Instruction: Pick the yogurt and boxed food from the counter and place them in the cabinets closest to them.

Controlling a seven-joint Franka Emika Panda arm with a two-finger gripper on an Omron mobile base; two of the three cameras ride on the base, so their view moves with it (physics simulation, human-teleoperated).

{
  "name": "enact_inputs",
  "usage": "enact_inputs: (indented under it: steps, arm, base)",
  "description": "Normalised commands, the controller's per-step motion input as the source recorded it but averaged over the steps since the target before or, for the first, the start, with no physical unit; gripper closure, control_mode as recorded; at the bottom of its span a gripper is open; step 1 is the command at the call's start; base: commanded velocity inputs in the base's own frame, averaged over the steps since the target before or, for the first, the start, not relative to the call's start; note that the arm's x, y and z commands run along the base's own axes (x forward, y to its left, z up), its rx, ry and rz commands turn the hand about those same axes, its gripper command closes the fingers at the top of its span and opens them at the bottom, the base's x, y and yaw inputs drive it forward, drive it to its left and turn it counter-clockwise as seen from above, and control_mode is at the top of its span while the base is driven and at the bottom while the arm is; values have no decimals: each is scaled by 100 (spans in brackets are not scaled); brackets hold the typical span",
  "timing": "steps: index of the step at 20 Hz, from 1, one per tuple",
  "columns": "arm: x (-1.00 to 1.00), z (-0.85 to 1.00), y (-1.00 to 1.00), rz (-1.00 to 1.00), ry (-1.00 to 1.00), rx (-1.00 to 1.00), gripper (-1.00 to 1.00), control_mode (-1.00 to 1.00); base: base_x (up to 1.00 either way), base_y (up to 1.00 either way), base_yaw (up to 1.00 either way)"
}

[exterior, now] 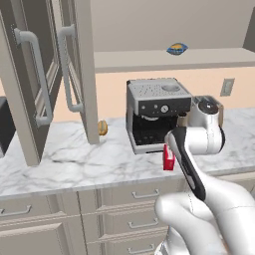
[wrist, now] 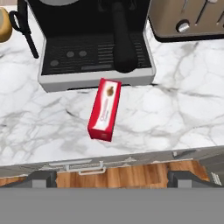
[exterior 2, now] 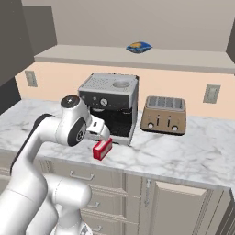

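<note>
jaws spread wide above the boxed food (wrist: 105, 109) on the surface (wrist: 183, 113); best lowered straight, closing across its narrow sides.

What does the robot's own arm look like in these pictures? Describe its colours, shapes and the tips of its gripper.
The arm is built of smooth, rounded white segments, with dark grey to black bands and caps at the joints; one round joint cap is dark with a small light centre. A black strip runs along one link in the left base view. The gripper ends in two small, dark, blocky fingers.
</note>
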Motion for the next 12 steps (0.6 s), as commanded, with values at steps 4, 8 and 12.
enact_inputs:
  steps: [4,8,12]
  arm:
    - [0,0,2,0,1,0,-100,-100]
    - [4,-9,4,0,0,0,-100,-100]
    - [10,-26,10,0,0,0,-100,-100]
  base:
    - [0,0,0]
    - [0,0,0]
    - [0,0,0]
